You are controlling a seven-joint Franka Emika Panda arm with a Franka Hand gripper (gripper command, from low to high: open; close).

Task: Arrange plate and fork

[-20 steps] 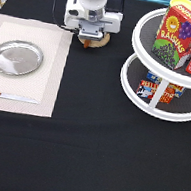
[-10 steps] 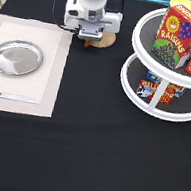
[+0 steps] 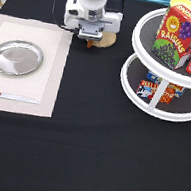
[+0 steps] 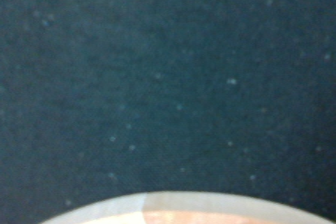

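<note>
The silver plate (image 3: 16,57) lies on the pale placemat (image 3: 58,51) at the exterior view's left. My gripper (image 3: 93,39) is down low at the top middle, over a small light-wood disc (image 3: 108,40). A small orange-brown piece (image 3: 95,45) shows just under the hand; it may be the fork's handle, and the rest of the fork is hidden. The wrist view shows black cloth and the disc's pale rim (image 4: 172,202) with an orange-brown patch (image 4: 187,218).
A wooden-handled knife (image 3: 7,96) lies along the placemat's near edge. A white two-tier turntable (image 3: 158,102) with a raisin box (image 3: 176,36) and other food packs stands at the right. Black cloth covers the table.
The hand has barely shifted over the wooden disc. Plate and knife have not moved.
</note>
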